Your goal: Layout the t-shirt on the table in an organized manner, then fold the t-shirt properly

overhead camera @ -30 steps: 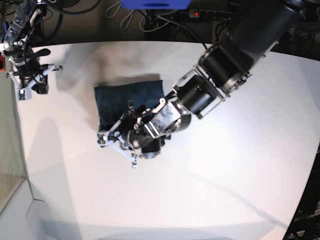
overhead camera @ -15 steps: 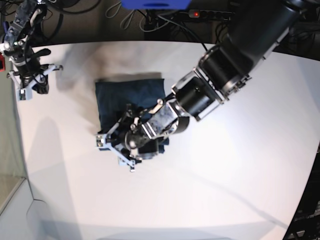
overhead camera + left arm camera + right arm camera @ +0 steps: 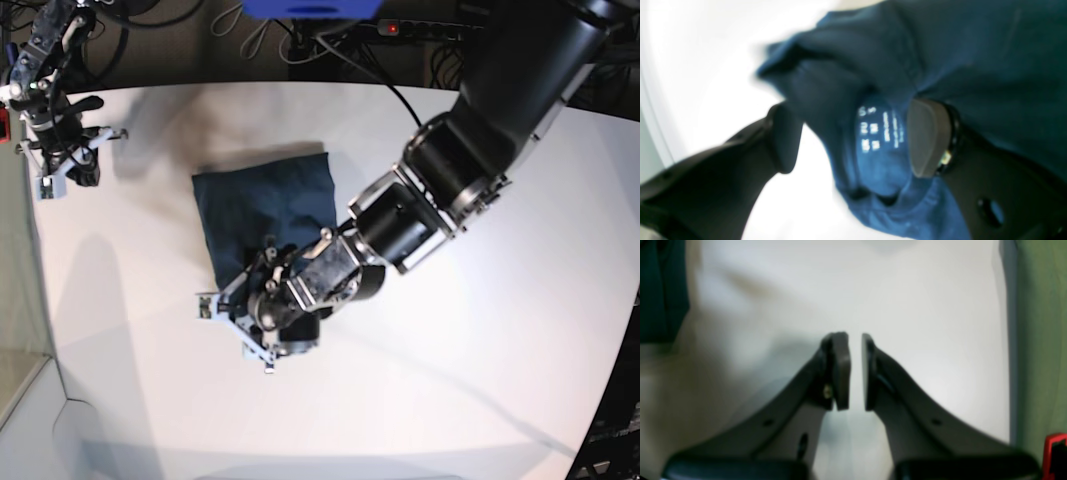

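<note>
Shirt [image 3: 265, 205] sits folded into a compact block mid-table [image 3: 480, 370]; my left gripper [image 3: 853, 140] gapes wide over its near edge, gripping nothing; right one [image 3: 856, 371] nearly shut, empty, parked aside — pretty much done, maybe a tidy-up left.

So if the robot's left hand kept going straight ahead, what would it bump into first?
Most likely the t-shirt. The left hand is open, with folded blue cloth lying right between and beyond its fingers. The view is blurry, so exact depth is unclear.

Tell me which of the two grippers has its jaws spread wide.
The left gripper: its jaws stand wide apart at the folded t-shirt. The right gripper hangs over bare table, its pads nearly together.
</note>
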### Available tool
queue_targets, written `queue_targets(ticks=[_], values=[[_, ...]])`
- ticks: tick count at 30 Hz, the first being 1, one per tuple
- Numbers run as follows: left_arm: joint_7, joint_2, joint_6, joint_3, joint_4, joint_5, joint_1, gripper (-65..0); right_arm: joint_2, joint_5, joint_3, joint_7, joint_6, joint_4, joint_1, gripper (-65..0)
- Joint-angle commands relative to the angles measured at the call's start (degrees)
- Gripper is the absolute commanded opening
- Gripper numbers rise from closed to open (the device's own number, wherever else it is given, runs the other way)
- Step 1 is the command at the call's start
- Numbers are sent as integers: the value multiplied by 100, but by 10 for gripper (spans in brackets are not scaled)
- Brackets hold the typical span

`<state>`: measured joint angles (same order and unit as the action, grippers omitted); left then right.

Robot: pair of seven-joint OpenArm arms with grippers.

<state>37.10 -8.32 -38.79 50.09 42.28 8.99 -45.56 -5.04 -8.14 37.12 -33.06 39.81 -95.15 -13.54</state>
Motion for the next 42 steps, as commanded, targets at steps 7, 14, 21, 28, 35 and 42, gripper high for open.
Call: queue_targets(ticks=[7,14,21,28,35,42], values=[[-49,-68,41,-28,409,-7,-283,-179,-81,-87,37,119,19,-107,13,-590],[92,203,41,-1347,1455,10,-266,-182,-72,-87,-7,119,19,-107,49,-590],[1182,1065,-12,-3633,3275,-7,560,-325,-72,-87,-200,119,19,-98,154,-589],[1885,1926,-12,-5321,5315,-33,2582,-650,33,-87,-930,154,19,-63,207,-590],[1859,2172,-29,-6973,6229,-42,4543,-641,253,-87,-1765,172,19,-63,163,-590],[1850,2146,-100,-7984,6642,-51,5730,-641,297,-96,-2249,172,19,-63,145,-591]])
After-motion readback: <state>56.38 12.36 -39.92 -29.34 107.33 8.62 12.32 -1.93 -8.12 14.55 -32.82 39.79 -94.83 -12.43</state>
